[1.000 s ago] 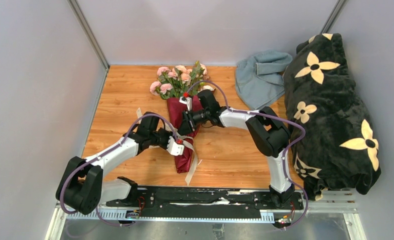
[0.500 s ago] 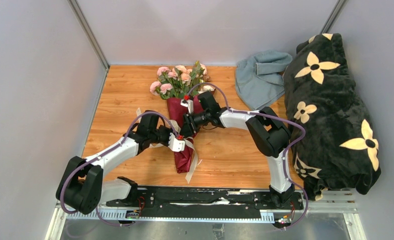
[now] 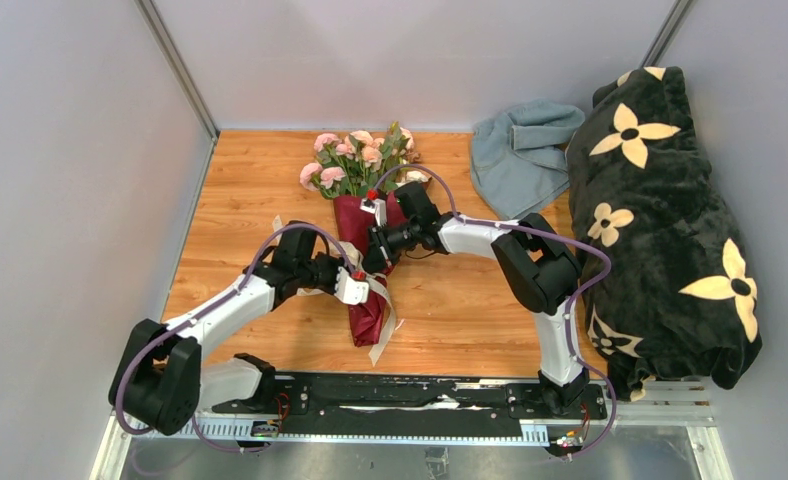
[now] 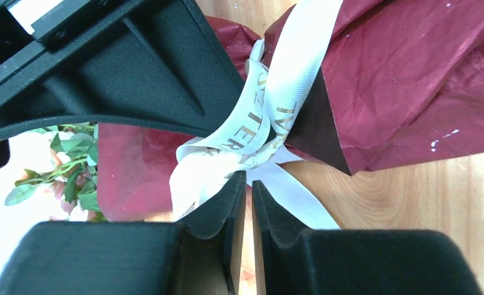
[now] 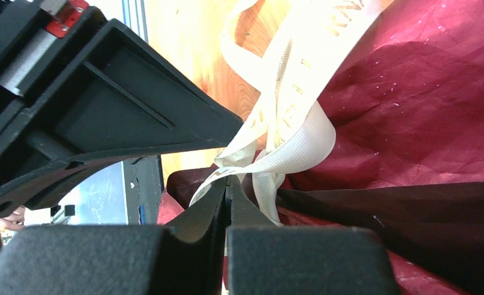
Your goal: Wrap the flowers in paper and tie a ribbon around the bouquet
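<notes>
Paper (image 3: 367, 318) hides stems; ribbon (image 4: 301, 55) lettering partly hidden.

The wooden table (image 3: 450, 305) bears the bouquet (image 3: 349, 219) and ribbon (image 3: 382, 345); right of the bouquet, a grey-blue towel (image 3: 518, 155) and flowered blanket (image 3: 660, 220).

The only writing is on the ribbon (image 4: 252, 132), a row of gold capital letters running along the cream strip where it is knotted round the middle of the table's red bundle. In the left wrist view an E and an R can be read, with what look like a Z and a T beside them, but the folds hide the rest, so no whole word comes out. In the right wrist view the ribbon (image 5: 295, 92) shows only faint marks, too pale to read.
</notes>
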Available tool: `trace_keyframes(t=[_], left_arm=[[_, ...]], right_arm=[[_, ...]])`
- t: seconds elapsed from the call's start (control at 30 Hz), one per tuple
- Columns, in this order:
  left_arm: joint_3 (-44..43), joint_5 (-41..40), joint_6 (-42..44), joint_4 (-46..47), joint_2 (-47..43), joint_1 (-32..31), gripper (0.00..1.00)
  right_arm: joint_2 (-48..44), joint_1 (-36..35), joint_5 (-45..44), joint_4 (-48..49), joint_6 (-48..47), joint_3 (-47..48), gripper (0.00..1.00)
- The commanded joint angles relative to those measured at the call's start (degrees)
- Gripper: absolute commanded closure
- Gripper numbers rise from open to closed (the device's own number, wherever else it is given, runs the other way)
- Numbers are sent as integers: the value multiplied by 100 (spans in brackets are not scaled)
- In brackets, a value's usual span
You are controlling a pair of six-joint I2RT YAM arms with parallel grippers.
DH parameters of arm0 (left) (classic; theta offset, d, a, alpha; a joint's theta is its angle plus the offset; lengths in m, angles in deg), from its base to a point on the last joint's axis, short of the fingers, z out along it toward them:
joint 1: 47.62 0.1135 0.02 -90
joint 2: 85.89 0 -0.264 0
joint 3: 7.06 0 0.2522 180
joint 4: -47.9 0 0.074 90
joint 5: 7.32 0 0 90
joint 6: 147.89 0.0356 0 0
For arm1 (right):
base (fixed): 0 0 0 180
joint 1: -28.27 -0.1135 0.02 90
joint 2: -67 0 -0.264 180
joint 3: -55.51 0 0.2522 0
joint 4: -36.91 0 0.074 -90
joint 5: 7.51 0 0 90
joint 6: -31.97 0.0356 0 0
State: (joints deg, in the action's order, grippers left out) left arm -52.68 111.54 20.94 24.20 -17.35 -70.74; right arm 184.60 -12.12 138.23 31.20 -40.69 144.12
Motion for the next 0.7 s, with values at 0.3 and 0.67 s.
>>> trace_keyframes(t=[0.3,0.67], left_arm=[[-949,-558,85,-1407,-276,279,67],[-563,-937,513,664,667,411,28]], right_arm=[[-88,-12,-14,-554,-414,336,100],[-268,-22,-184,-984,-678,270,100]])
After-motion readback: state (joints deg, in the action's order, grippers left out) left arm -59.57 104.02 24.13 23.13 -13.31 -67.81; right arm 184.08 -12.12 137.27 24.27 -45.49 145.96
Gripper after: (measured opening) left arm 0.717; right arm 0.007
